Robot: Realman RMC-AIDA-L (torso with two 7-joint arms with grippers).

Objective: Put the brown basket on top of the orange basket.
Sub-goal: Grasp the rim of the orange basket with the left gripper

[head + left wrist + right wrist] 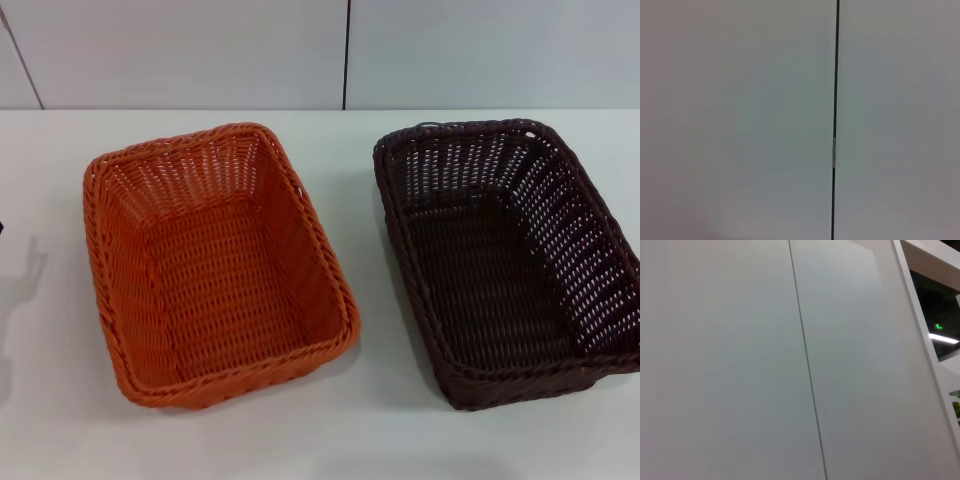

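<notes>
The orange basket [215, 265] sits on the white table at the left of the head view, empty, its long side running away from me. The brown basket [510, 255] stands to its right, also empty, with a gap of bare table between the two. Neither gripper appears in the head view. Both wrist views face a pale wall with a dark seam, the right one also a dark opening past the wall's edge, and neither shows a basket or any fingers.
The white table [360, 420] runs to a pale panelled wall [200, 50] at the back. A dark vertical seam [346, 50] splits the wall. A faint shadow falls on the table at the far left edge.
</notes>
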